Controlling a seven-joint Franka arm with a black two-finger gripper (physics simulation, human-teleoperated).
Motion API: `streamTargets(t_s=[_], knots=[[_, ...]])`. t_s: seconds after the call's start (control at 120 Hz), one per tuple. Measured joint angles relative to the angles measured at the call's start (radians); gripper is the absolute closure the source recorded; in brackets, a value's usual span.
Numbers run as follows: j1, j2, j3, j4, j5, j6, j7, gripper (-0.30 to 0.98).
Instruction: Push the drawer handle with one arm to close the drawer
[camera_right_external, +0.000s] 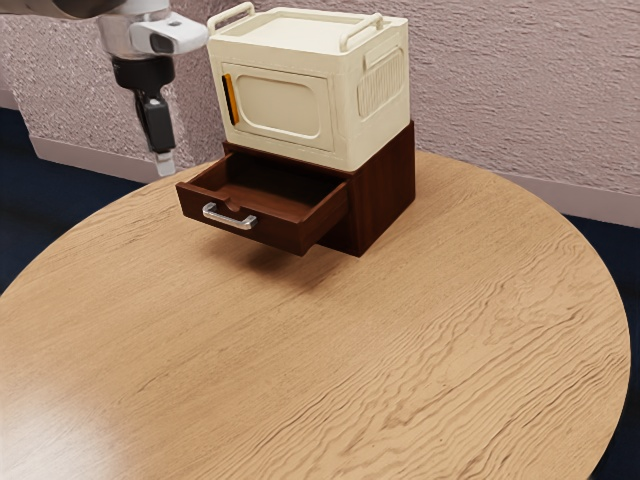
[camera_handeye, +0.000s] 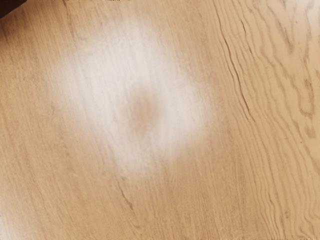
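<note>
The wooden drawer (camera_right_external: 285, 236) stands open, silver handle (camera_right_external: 230, 217) in front. The pincer (camera_right_external: 165, 164) hangs at the exterior view's left; I cannot tell whether it's clenched

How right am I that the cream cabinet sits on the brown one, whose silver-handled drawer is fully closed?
Not quite: the drawer is open, sticking out of the brown cabinet, as the exterior view shows. It does have the silver handle, and the cream cabinet does sit on top.

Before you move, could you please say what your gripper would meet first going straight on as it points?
Most likely the tabletop; my gripper points down beside the open drawer, though depth is unclear.
</note>
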Motion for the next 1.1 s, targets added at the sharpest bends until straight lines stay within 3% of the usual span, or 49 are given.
streamTargets(t_s=[0.25,0.358,0.45,0.533,0.625,0.692,0.817,0.917,1.008,1.1], knots=[[-0.005,-0.004,-0.001,0.009,-0.001,-0.003,0.064,0.00],[0.002,-0.113,0.016,0.151,-0.008,-0.059,0.082,0.00],[0.024,-0.154,0.044,0.112,-0.033,-0.104,0.066,0.01],[0.044,-0.191,0.047,-0.050,-0.043,-0.126,0.040,0.00],[0.101,-0.380,0.038,-0.460,-0.055,-0.045,0.011,0.00],[0.132,-0.434,0.026,-0.687,-0.060,0.059,-0.007,0.00],[0.147,-0.431,0.025,-0.833,-0.065,0.214,-0.029,0.00],[0.142,-0.328,0.031,-0.835,-0.066,0.315,-0.047,0.21],[0.134,-0.188,0.034,-0.741,-0.068,0.392,-0.067,0.44],[0.132,-0.088,0.028,-0.652,-0.070,0.444,-0.081,0.59]])
